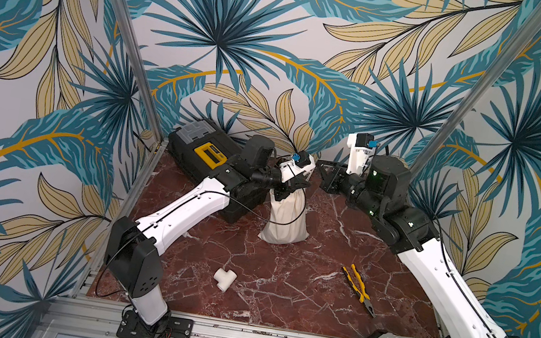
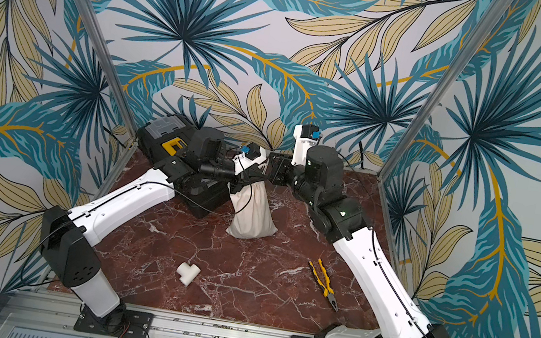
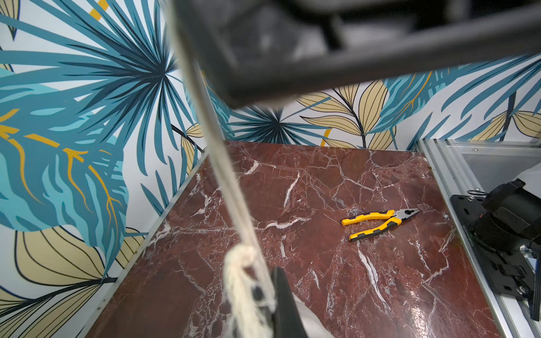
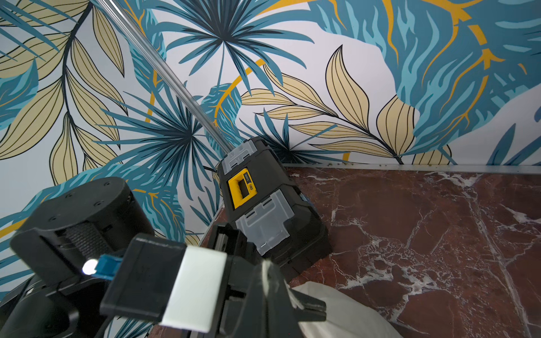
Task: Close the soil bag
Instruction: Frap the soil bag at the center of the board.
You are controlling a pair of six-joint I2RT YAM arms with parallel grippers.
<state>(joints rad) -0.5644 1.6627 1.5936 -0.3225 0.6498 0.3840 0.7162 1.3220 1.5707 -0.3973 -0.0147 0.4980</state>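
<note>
while the left gripper (image 1: 285,192) clamps the top of the soil bag (image 1: 284,223), the right gripper (image 1: 324,180) sits pinched closed.
toolbox (image 1: 198,149) handle writing too blurred to read.

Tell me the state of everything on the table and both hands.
soil bag: standing, neck gathered.
drawstring cord: pulled taut.
toolbox: lid closed.
pliers: lying flat, handles apart.
pipe fitting: lying loose.
left hand: shut on drawstring cord near its knot.
right hand: shut, apparently on cord too.

1 bag (image 1: 284,221), 1 toolbox (image 1: 199,147), 1 pliers (image 1: 358,287), 1 fitting (image 1: 224,278)
</note>
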